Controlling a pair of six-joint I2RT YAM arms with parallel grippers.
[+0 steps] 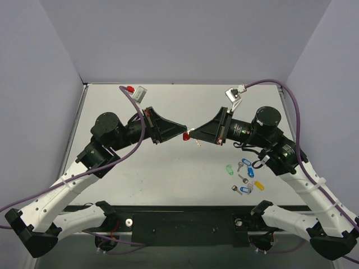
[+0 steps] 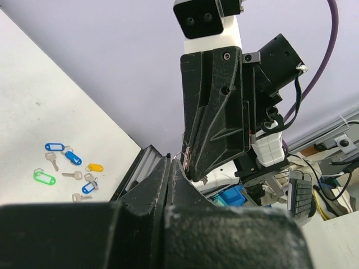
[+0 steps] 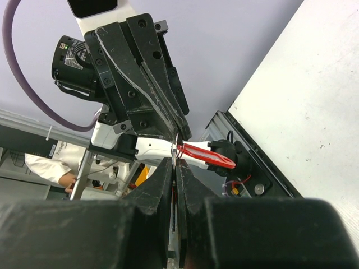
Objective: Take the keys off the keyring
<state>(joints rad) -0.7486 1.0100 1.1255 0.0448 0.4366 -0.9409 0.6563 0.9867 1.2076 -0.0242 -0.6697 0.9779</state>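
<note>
Both grippers meet tip to tip above the middle of the table [image 1: 157,174]. My left gripper [image 1: 184,129] is shut on the thin metal ring [image 3: 177,147] of the keyring. The red tag [image 1: 186,136] hangs just below the tips and sticks out sideways in the right wrist view [image 3: 205,155]. My right gripper [image 1: 194,132] is shut on the small silvery key [image 1: 197,142], whose blade hangs below its fingers [image 2: 205,179]. In the left wrist view my left gripper [image 2: 171,162] has its jaws pressed together, with the ring wire [image 2: 180,157] at their tip.
Loose tags and keys lie on the table at the right front: a green tag [image 1: 229,168], three blue tags and a yellow tag [image 1: 258,184]. The table's front rail [image 1: 185,210] runs between the arm bases.
</note>
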